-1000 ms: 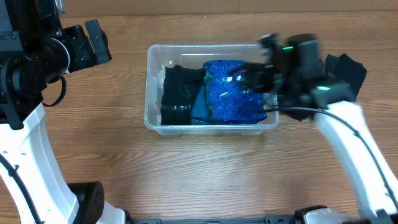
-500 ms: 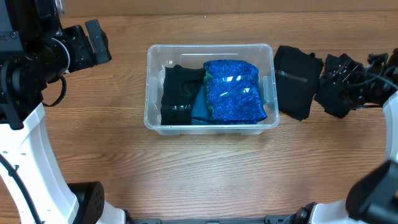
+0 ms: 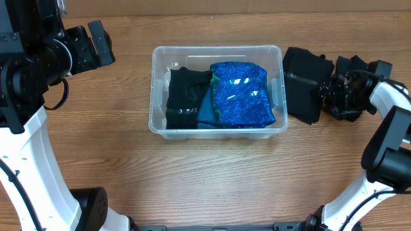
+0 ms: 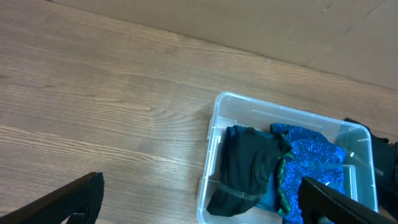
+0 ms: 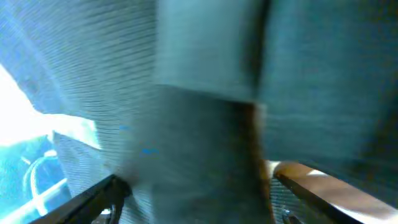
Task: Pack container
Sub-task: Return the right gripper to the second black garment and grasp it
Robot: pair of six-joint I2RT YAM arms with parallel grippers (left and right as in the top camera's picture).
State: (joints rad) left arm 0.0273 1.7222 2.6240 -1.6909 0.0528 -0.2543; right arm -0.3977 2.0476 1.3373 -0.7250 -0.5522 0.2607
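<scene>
Container mid-table, three cloths in it

The left gripper (image 3: 97, 42) hangs off to the left, fingers spread wide, nothing in them. The container (image 3: 154, 90) sits in the middle of the table (image 3: 212, 173) with a black cloth (image 3: 183, 96) in its left half, a sparkly blue cloth (image 3: 241, 93) in its right and a plain blue one between them. Just beside it on the right lies a folded cloth (image 3: 303, 83), with the right gripper (image 3: 331, 93) at its right edge. That wrist view is all blurry dark fabric, so can't tell if it's gripping or not.

readable text: none in any view
brands, numbers, signs: none legible on anything shown
right wrist view: blurred, nothing there can be read
</scene>
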